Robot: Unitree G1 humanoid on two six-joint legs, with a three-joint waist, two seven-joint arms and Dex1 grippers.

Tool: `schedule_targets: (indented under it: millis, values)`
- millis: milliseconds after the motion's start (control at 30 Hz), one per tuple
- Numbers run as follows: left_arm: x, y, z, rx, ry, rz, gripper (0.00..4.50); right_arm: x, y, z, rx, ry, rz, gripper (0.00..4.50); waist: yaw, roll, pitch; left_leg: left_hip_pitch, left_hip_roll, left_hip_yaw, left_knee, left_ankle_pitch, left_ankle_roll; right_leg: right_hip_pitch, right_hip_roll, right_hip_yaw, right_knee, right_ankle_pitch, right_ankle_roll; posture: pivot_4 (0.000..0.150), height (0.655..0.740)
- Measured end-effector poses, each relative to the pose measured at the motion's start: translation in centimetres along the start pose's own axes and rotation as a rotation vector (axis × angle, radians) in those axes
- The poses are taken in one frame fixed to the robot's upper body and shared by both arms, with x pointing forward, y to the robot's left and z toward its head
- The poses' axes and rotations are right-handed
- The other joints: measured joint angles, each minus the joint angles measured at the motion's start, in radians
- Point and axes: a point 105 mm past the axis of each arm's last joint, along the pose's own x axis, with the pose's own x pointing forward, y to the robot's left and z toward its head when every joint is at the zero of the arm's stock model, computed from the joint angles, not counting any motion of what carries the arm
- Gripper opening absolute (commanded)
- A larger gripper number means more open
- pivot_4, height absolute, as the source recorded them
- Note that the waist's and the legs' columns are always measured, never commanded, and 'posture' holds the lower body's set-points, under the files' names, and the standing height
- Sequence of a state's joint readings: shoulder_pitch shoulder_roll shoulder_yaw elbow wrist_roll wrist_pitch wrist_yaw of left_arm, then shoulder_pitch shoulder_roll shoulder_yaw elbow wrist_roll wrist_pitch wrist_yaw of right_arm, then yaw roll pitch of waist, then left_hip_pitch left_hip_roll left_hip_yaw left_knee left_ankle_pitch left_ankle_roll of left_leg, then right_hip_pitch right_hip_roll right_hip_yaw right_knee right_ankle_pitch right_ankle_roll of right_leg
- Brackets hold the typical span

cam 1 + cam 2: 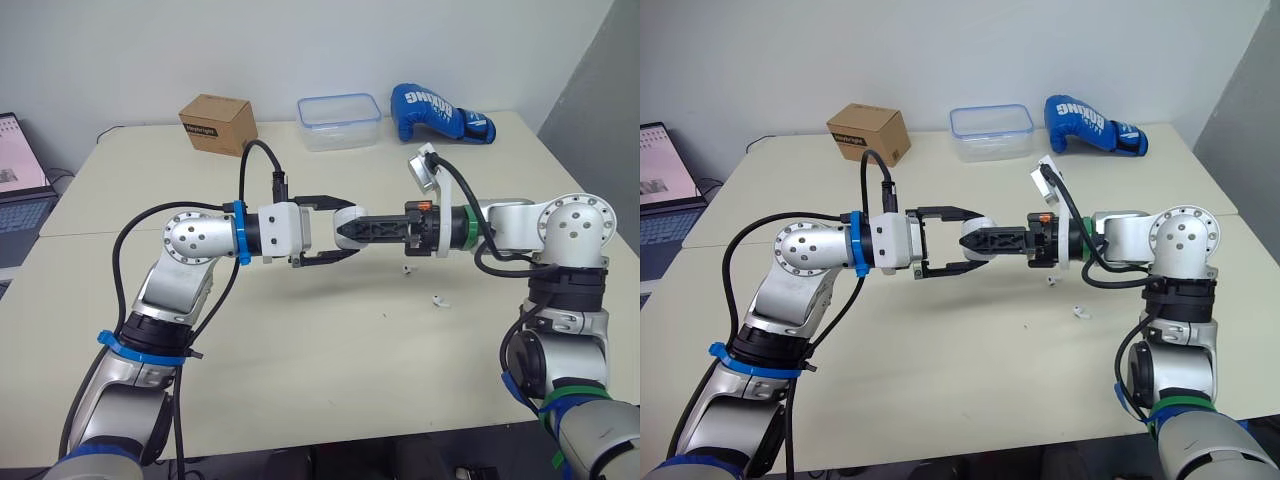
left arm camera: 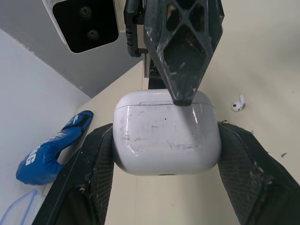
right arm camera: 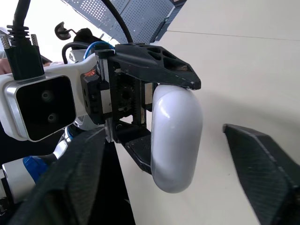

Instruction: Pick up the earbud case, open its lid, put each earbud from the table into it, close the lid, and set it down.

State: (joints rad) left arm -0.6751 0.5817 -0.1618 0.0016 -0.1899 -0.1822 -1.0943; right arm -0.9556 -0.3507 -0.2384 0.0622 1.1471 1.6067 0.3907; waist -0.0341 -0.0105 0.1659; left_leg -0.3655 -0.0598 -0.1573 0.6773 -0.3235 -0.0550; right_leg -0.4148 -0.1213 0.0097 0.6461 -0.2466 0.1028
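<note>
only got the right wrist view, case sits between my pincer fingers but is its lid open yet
observer: no, the left wrist view shows the earbud case shut, its lid seam a thin closed line
operator: where are the earbuds
observer: both lie loose on the table by the right forearm, the nearer earbud a little apart from the farther earbud
operator: anything behind the case
observer: along the far edge sit a cardboard box, a clear container and a blue boxing glove
</note>
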Motion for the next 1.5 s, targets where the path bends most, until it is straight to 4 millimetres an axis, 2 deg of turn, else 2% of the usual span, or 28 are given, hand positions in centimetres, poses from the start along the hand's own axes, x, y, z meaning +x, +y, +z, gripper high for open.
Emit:
schedule_targets:
  millis: [33,567,767,800,1100,1133,1267,1400,1500]
  values:
    - [0.0,0.0,0.0,0.000,0.000,0.000,2.77,0.0,0.1,0.0,0.000,0.001,0.007,2.84,0.000,0.000,0.000,0.000,0.000,0.000,0.000,0.000,0.000,0.000,0.000,0.000,0.000,0.000,0.000,0.150,0.7307]
    - [0.2,0.1,0.0,0.009,0.001,0.001,2.77,0.4,0.5,-0.4,-0.002,0.025,0.016,2.84,0.000,0.000,0.000,0.000,0.000,0.000,0.000,0.000,0.000,0.000,0.000,0.000,0.000,0.000,0.000,0.150,0.7307]
    - [0.2,0.1,0.3,0.031,-0.013,-0.001,2.77,0.2,0.0,-0.4,0.000,0.024,-0.023,0.92,0.000,0.000,0.000,0.000,0.000,0.000,0.000,0.000,0.000,0.000,0.000,0.000,0.000,0.000,0.000,0.150,0.7307]
    - [0.2,0.1,0.4,0.035,-0.014,-0.001,2.77,0.2,0.0,-0.4,0.001,0.024,-0.023,0.79,0.000,0.000,0.000,0.000,0.000,0.000,0.000,0.000,0.000,0.000,0.000,0.000,0.000,0.000,0.000,0.150,0.7307]
    - [0.2,0.1,0.3,0.016,-0.007,-0.006,2.77,0.2,0.0,-0.4,0.008,0.025,-0.026,0.80,0.000,0.000,0.000,0.000,0.000,0.000,0.000,0.000,0.000,0.000,0.000,0.000,0.000,0.000,0.000,0.150,0.7307]
    - [0.2,0.1,0.2,-0.002,-0.003,-0.008,3.48,0.3,-0.1,-0.4,0.010,0.026,-0.028,0.80,-0.001,0.000,0.000,0.000,0.000,0.000,0.000,0.000,0.000,0.000,0.000,0.000,0.000,0.000,0.000,0.150,0.7307]
    - [-0.2,-0.1,-0.8,-0.092,0.051,-0.019,4.48,0.6,0.4,-0.5,0.008,0.031,0.002,0.80,-0.004,0.000,0.000,0.000,0.000,0.000,0.000,0.000,0.000,0.000,0.000,0.000,0.000,0.000,0.000,0.150,0.7307]
    - [-1.7,-1.0,-0.7,-0.246,0.093,-0.087,4.48,0.4,0.3,-0.6,-0.007,0.042,-0.022,0.80,-0.011,0.000,0.000,-0.001,0.000,0.000,0.000,0.000,0.000,-0.001,0.000,0.001,0.000,0.000,0.000,0.150,0.7307]
    - [-3.1,-1.0,-0.3,-0.403,0.132,-0.104,4.48,-0.1,-0.2,-1.0,-0.072,0.094,-0.097,0.80,-0.013,0.001,0.000,-0.001,0.000,0.000,0.000,0.000,0.000,-0.001,0.001,0.001,0.000,0.000,0.000,0.150,0.7307]
